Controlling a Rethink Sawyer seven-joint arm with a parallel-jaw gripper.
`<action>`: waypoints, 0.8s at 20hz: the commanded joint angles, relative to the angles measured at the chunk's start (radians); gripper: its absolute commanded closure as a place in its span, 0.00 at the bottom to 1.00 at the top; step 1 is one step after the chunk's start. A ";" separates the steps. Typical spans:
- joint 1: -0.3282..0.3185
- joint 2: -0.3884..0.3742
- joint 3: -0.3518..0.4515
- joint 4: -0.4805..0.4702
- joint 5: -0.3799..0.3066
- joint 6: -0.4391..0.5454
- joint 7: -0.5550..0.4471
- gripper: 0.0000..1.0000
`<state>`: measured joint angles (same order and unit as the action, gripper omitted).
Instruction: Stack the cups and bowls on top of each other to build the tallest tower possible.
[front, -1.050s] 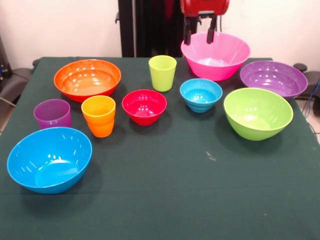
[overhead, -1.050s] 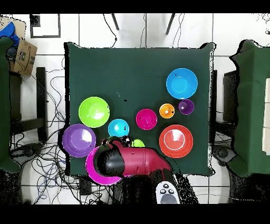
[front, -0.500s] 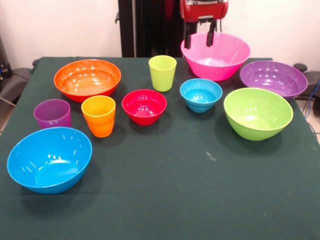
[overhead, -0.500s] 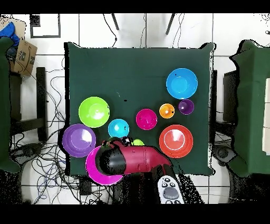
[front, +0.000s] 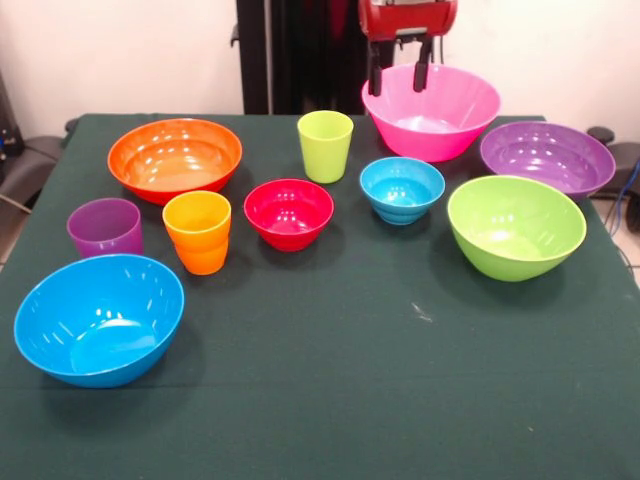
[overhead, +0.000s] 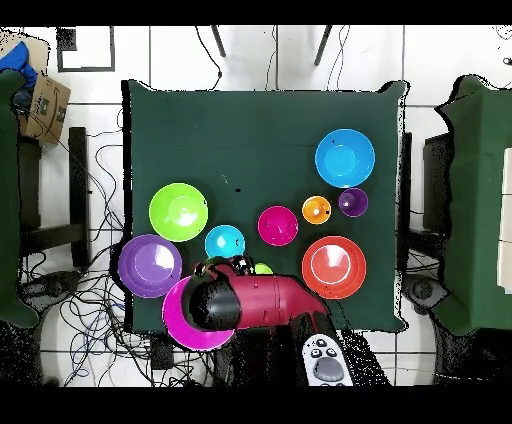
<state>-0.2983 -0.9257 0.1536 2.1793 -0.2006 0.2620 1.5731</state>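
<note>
The gripper (front: 398, 72), jaws apart and empty, is holding still above the pink bowl (front: 440, 118), apparently leaving stacking unstarted.

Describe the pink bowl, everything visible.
The pink bowl is large, round, glossy, plastic-looking, upright and empty, its inside catching highlights. It sits on the green tablecloth at the edge nearest the robot, with the purple bowl beside it and the small light blue bowl just in front. The gripper hangs open over its rim; contact cannot be told. In the overhead view the arm hides most of it.
</note>
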 joint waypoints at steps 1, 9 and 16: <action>-0.021 -0.013 0.097 -0.015 0.017 -0.007 0.104 0.00; -0.020 -0.014 0.106 -0.026 -0.005 0.023 0.070 0.00; -0.052 -0.017 0.136 -0.029 -0.021 0.062 0.025 0.00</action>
<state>-0.3271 -0.9678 0.1966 2.1796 -0.2008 0.2622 1.5731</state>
